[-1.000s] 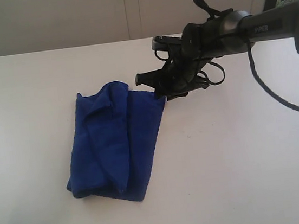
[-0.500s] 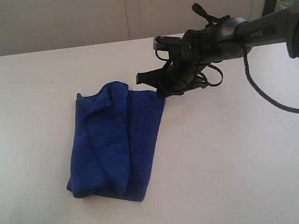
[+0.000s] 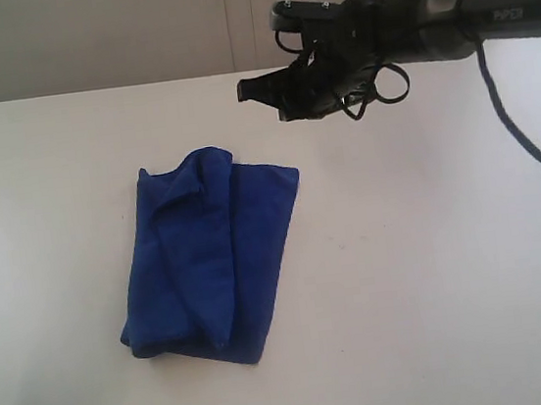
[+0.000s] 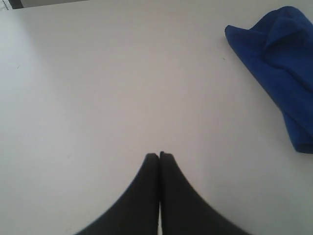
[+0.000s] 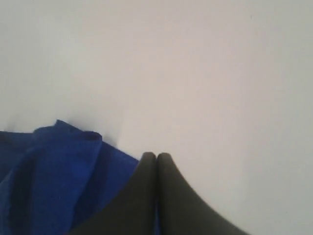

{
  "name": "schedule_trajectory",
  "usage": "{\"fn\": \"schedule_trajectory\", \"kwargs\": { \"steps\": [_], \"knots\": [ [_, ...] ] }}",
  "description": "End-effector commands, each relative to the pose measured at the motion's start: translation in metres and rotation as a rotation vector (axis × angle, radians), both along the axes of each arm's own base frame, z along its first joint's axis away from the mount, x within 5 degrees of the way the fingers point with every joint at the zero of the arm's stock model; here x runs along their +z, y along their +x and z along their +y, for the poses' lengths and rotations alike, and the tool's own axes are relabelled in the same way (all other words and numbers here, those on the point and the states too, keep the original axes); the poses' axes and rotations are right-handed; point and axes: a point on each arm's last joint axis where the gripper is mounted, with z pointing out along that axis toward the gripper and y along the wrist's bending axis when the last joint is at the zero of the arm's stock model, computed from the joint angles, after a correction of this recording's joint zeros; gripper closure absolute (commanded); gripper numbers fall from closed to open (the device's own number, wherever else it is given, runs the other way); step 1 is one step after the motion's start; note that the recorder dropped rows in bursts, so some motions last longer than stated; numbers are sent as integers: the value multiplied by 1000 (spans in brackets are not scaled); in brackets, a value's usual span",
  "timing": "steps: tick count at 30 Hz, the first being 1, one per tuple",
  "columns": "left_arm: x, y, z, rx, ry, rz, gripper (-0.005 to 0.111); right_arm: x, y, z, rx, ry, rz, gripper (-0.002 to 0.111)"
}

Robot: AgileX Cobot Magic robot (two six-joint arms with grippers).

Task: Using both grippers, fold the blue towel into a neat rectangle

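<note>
The blue towel (image 3: 208, 255) lies folded in several layers on the white surface (image 3: 437, 271), below and just short of the tips of the right pincer (image 3: 263, 100). That pincer hangs above the cloth with its jaws pressed together on nothing. The left pincer (image 4: 159, 156) is likewise pressed together and empty, well apart from the towel, with bare surface between them.

Judging by the bundle's compact, roughly oblong outline, the main folds look done. What seems left is tidying. The top layer sits askew as a long raised ridge, and the end nearest the right pincer is bunched into a rounded hump. The side edges taper and do not line up, so the shape falls short of a neat rectangle.

The cloth is a deep royal blue with a soft, matte, nubby pile. It looks thick enough to hold puffy creases rather than sharp ones. The surface is smooth, pale and plain. Both pincers end in dark, slim fingers that curve to a narrow point where they meet.
</note>
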Motion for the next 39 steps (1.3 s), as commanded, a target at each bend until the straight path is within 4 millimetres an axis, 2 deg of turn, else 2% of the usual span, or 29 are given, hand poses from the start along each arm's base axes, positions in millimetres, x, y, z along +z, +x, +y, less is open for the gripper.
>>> {"fn": "schedule_trajectory", "kwargs": {
  "steps": [1,4,8,12,23,30,39],
  "knots": [
    [-1,0,0,7,-7,1,107,5,-3,-2,25,-36,13,108],
    [-1,0,0,7,-7,1,107,-15,-4,-2,31,-62,92,105],
    [-1,0,0,7,-7,1,107,-43,-3,-1,33,-89,157,84],
    [-1,0,0,7,-7,1,107,-49,-1,0,29,-86,149,68],
    [-1,0,0,7,-7,1,107,-76,-3,2,30,-101,205,67],
    [-1,0,0,7,-7,1,107,-78,-10,16,65,-108,207,67],
    [-1,0,0,7,-7,1,107,-83,-10,16,65,-113,224,67]
  ]
}}
